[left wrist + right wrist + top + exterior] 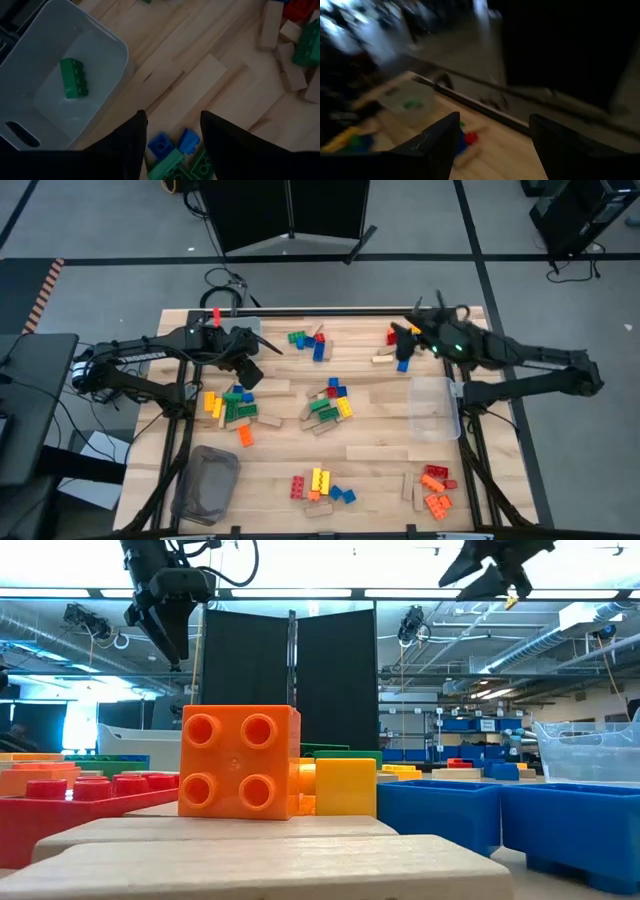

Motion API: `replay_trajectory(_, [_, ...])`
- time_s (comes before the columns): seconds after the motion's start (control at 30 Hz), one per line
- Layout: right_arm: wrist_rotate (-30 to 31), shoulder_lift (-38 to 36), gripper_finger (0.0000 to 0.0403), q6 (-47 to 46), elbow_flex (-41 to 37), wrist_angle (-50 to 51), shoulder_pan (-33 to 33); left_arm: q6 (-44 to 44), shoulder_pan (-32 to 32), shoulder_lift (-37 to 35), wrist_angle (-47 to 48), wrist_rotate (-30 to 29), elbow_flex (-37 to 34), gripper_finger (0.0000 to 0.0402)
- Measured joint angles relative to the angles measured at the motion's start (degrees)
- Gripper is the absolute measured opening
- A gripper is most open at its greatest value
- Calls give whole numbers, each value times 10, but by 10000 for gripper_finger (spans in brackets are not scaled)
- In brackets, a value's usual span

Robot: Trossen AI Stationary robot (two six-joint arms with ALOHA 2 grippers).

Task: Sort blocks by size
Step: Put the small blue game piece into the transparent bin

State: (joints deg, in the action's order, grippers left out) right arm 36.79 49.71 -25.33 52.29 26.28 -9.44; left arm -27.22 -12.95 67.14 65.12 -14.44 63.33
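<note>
While both jaws gape empty, blocks (327, 406) lie scattered.

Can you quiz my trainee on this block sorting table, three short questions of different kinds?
1. True or false: the white bin holds one green brick.
2. What is the left pincer holding? A) a blue brick B) nothing C) a wooden piece
3. Fill in: the big brick nearest the low camera is ____.

Key: 1 true; 2 B, its fingers are apart and empty; 3 orange.
</note>
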Motion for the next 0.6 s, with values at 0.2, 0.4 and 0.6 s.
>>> replay_trajectory(0.2, [-65,135,254,-152,170,283,-109,11,0,-25,-6,0,-12,193])
replay_trajectory(0.4, [-189,243,254,-146,237,406,-219,-2,0,-93,-70,22,-79,193])
replay_trajectory(0.6, [-208,323,252,-94,238,402,-289,-60,0,-154,-124,68,-153,193])
